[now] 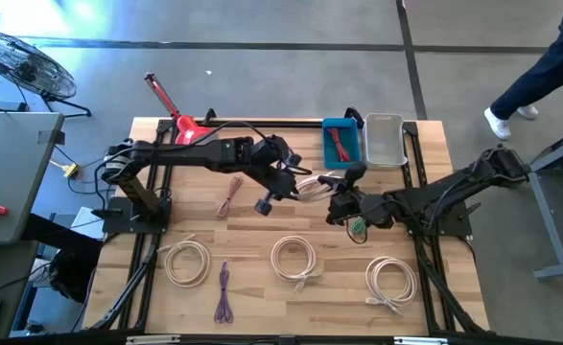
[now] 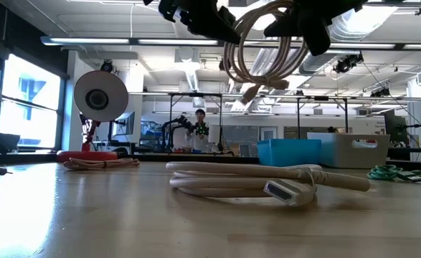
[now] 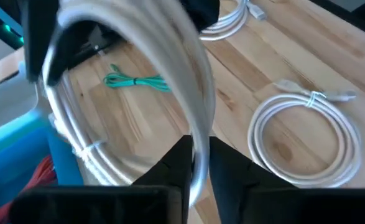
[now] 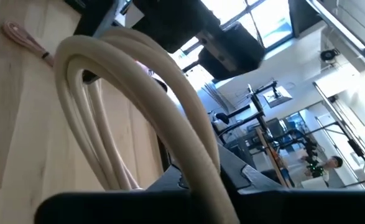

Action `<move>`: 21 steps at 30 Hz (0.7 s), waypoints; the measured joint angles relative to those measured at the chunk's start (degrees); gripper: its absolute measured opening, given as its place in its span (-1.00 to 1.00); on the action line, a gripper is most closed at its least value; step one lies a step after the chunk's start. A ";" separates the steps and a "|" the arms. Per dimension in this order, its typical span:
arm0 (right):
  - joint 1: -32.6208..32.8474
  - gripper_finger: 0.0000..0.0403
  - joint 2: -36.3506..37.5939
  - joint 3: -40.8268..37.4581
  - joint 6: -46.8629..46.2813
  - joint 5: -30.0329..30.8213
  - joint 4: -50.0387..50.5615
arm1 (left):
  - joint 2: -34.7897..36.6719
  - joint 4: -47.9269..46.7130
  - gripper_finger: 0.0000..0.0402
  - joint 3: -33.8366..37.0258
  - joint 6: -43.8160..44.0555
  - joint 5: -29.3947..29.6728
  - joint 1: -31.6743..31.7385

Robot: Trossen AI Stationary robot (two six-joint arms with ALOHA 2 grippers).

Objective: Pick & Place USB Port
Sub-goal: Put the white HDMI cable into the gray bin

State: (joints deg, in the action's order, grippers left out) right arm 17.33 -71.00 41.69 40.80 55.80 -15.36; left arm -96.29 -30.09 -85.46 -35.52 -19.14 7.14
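A coiled beige cable (image 1: 312, 185) hangs in the air above the middle of the table, between my two grippers. My left gripper (image 1: 289, 182) is opening on the coil's left side and my right gripper (image 1: 335, 198) is shut on its right side. In the low view the coil (image 2: 257, 54) hangs well above the table, with my left gripper (image 2: 199, 18) and my right gripper (image 2: 307, 21) at its top. A blue bin (image 1: 340, 142) holding a red cable and a white bin (image 1: 384, 139) stand at the far edge. My left gripper has the coil's bundled strands (image 3: 199, 152) between its two opening fingers, which lie across the strands. The coil is lifted clear of the table, and its loop arches away beyond the fingers. My right gripper pinches the coil's strands (image 4: 202, 158) between its two fingers, on the side opposite my left gripper. The fingers lie across the strands. The coil is clear of the table.
On the table lie three more white coils (image 1: 187, 261), (image 1: 295, 259), (image 1: 391, 281), a purple cable (image 1: 223, 292), a pink cable (image 1: 228, 196) and a green cable (image 1: 358, 228). A person's leg (image 1: 530, 81) shows beyond the table's far right corner.
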 joint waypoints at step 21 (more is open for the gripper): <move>4.68 -0.99 2.77 0.04 3.01 34.35 0.82 | 6.27 -13.27 -0.37 0.19 5.57 12.69 -0.27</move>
State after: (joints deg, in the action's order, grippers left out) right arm 22.01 -68.23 41.74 43.80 90.14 -14.54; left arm -90.02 -43.36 -85.27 -29.95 -6.45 6.86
